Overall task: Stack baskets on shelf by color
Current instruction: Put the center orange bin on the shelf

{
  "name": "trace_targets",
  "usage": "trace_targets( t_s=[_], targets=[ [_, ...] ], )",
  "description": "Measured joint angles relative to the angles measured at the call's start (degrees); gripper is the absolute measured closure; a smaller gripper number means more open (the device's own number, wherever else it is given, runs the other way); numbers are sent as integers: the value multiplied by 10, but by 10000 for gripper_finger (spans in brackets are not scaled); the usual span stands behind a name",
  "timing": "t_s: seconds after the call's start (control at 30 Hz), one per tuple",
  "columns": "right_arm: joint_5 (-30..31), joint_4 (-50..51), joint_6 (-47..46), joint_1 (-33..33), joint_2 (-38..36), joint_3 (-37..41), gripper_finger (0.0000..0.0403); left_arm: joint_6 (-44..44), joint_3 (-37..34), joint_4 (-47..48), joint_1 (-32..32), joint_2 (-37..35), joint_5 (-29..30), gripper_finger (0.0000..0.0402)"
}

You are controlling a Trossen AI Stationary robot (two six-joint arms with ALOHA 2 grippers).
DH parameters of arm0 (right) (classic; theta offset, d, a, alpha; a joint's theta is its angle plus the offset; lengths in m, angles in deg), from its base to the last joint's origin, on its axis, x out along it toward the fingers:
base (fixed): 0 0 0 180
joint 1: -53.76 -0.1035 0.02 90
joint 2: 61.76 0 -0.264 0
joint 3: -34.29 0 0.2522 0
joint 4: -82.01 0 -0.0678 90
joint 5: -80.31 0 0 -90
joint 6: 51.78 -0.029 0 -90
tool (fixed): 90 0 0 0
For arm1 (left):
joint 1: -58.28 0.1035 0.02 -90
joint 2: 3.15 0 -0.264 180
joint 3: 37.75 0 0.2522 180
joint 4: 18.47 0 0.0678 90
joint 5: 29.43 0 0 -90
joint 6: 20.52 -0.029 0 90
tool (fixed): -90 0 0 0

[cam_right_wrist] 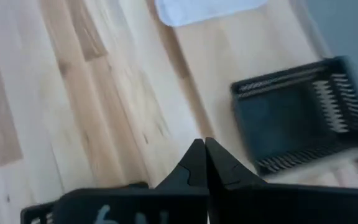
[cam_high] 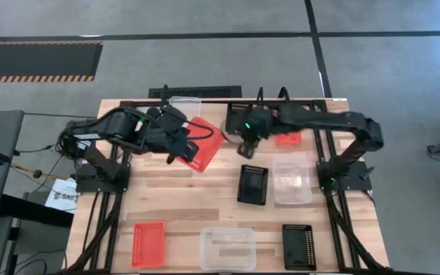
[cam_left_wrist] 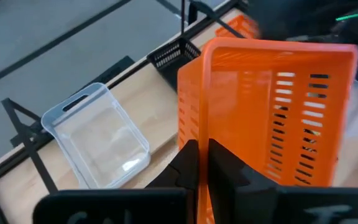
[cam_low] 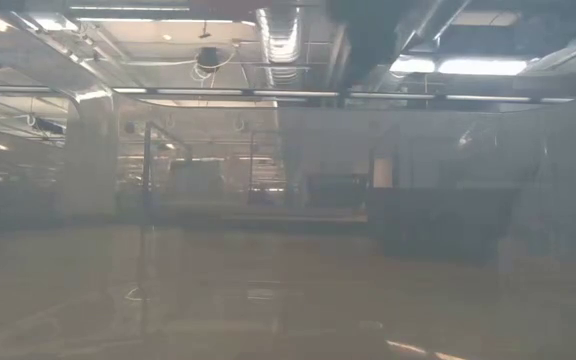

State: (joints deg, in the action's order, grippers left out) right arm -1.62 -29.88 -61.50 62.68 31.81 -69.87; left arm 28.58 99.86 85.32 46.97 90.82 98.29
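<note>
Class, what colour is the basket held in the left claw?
Orange-red basket, with slotted walls; the left wrist view shows it best, gripped by the left claw.

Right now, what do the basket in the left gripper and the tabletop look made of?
The orange basket held by the left gripper looks like moulded plastic, semi-matte: thin uniform walls with rows of punched slots and a smooth rolled rim. The tabletop looks like light wood, probably butcher-block: grain lines and joined strips of differing tone, with a satin finish.
</note>
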Motion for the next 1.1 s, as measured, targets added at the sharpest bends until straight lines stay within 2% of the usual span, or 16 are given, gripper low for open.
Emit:
trace_targets(
  t_s=[0.13,0.23,0.5,0.93,1.1],
  targets=[
    [-75,-28,22,54,52,0,402,-11,0,0,-13,-12,9,401],
    [-96,-41,36,78,92,0,402,-14,0,0,-18,-19,20,401],
    [-100,-43,58,120,149,-4,402,-29,0,0,-21,-25,20,401],
    [-99,2,93,123,155,-5,403,-27,0,0,-21,-25,17,401],
    [-66,24,102,125,153,-5,403,-24,0,0,-21,-25,17,401]
  ],
)
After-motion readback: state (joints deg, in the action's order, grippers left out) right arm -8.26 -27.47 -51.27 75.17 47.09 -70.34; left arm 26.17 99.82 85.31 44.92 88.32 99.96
